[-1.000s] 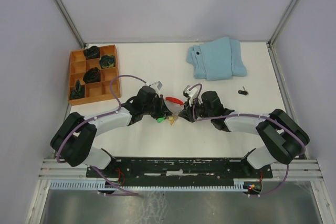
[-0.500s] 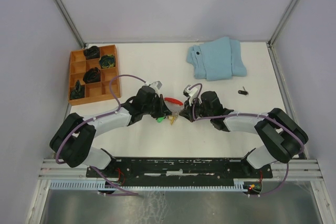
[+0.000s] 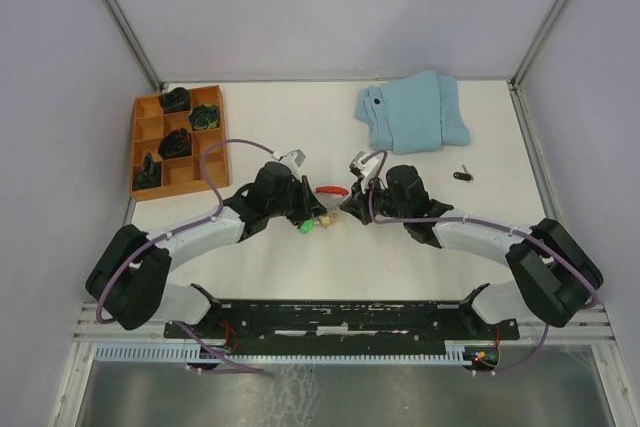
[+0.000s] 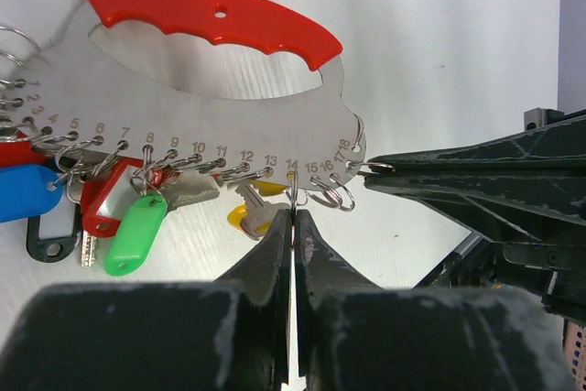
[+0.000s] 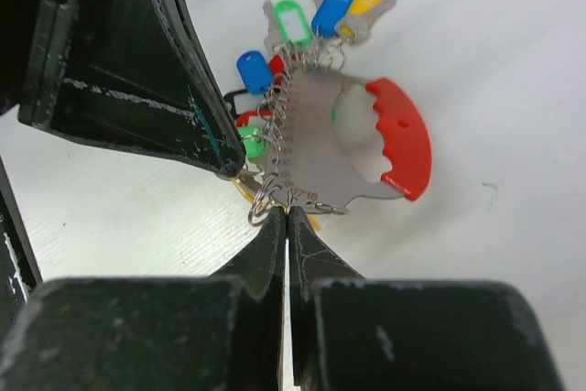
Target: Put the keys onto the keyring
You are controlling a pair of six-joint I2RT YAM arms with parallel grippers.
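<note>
The white table (image 3: 300, 117) carries everything. At its far left stands an orange tray (image 3: 190, 175) divided into small compartments. Four of them hold dark lumps (image 3: 177, 142): two in the back row, one in the middle of the tray and one at the near left. At the far right lies a folded light-blue cloth (image 3: 413, 112), and nearer the arms, well apart from it, a small dark object (image 3: 461, 175) too small to make out.

The two arms reach in towards each other, and their ends meet at the middle of the table. The keyring (image 4: 212, 16) is between them: a flat metal plate with a curved red grip and a row of numbered holes, each with a small wire ring. From above, the grippers hide part of it, but nearly all of its red grip and a few tags show.

The left gripper (image 4: 293, 217) has its jaws pressed together, pinching the small ring under hole 14. The right gripper (image 5: 287, 212) is closed too, its tips meeting on the ring at the last hole, at the end of the plate.

The keys (image 4: 135, 235) hang from the rings along the lower-numbered holes, with blue, red, green, black and yellow tags bunched together. In the right wrist view the left gripper's dark finger covers part of the bunch.
</note>
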